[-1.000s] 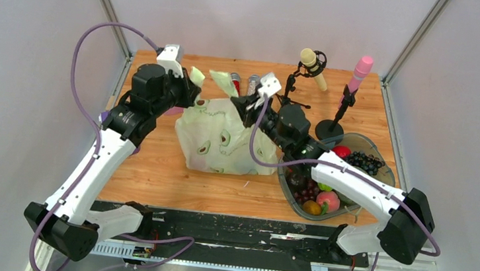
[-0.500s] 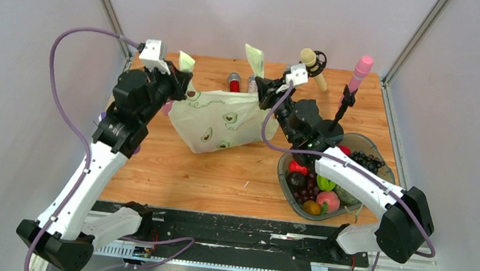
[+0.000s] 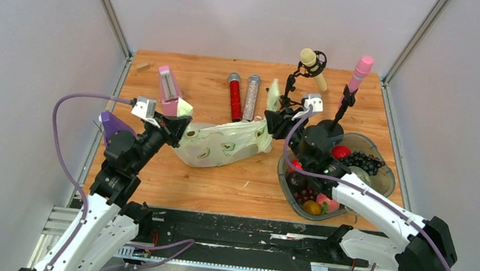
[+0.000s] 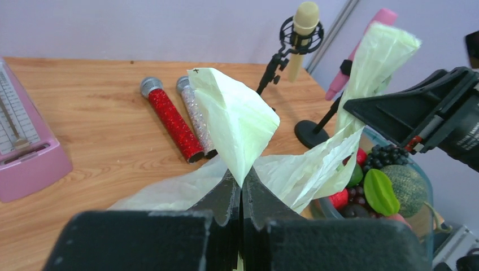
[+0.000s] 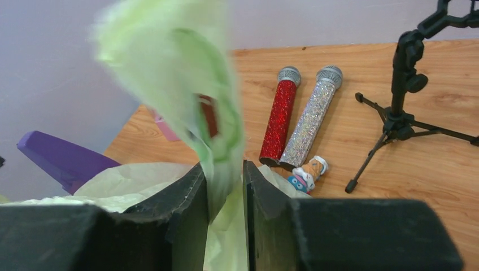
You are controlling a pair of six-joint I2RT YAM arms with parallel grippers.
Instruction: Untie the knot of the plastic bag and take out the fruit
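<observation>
The pale green plastic bag [image 3: 223,147] with avocado prints hangs stretched and sagging between my two grippers over mid-table. My left gripper [image 3: 178,128] is shut on the bag's left handle [image 4: 234,116], which sticks up from the tightly closed jaws [image 4: 242,180]. My right gripper [image 3: 270,122] is slightly open around the right handle [image 5: 220,130], bunched between its jaws [image 5: 224,175]. What the bag holds is hidden. A red round fruit [image 3: 341,152] lies in the clear bowl [image 3: 386,179] at right. No light green apple is visible.
The bowl also holds dark grapes [image 3: 364,162] and other toy fruit. Red [image 3: 235,98] and silver [image 3: 251,97] glitter microphones lie behind the bag. Two microphone stands [image 3: 311,62] [image 3: 360,71] are at back right. A pink metronome [image 3: 169,89] and purple object [image 3: 113,125] are at left.
Both grippers have come nearer and lower, holding the handles. The bag went from hanging stretched between them to a low, stretched sag. The left arm has drawn back.
</observation>
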